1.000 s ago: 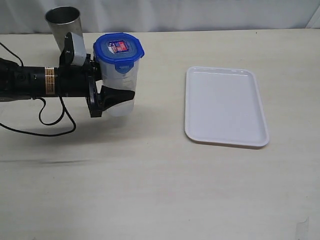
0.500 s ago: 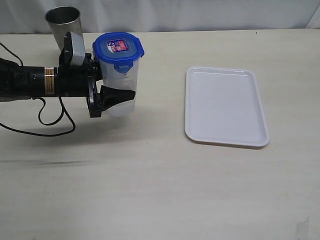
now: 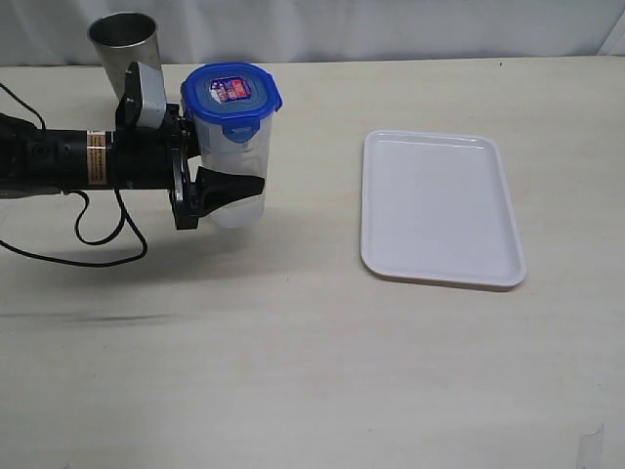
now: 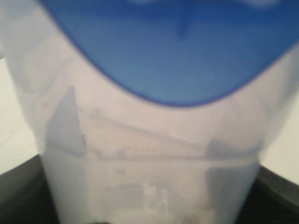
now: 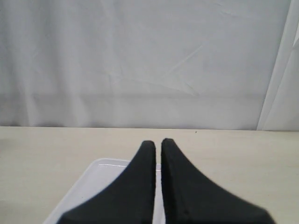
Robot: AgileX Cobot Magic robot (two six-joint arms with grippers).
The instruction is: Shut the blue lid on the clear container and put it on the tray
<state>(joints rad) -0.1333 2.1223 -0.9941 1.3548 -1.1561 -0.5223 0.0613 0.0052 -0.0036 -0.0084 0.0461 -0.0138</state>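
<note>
The clear container [image 3: 237,161] is held upright in the air over the table's left, with the blue lid [image 3: 232,96] sitting on its top. My left gripper [image 3: 234,168] reaches in from the left and is shut on the container's body; one dark finger [image 3: 227,186] lies across its front and the other is hidden behind it. In the left wrist view the clear container [image 4: 149,158] fills the picture under the blue lid [image 4: 177,51]. The white tray [image 3: 439,207] lies flat to the right, apart from the container. My right gripper [image 5: 158,142] is shut and holds nothing, with the tray [image 5: 88,186] ahead of it and lower.
A grey metal cup [image 3: 123,47] stands at the back left, right behind the left arm. A black cable [image 3: 93,239] loops on the table beneath that arm. A white curtain [image 5: 140,60] backs the table's far edge.
</note>
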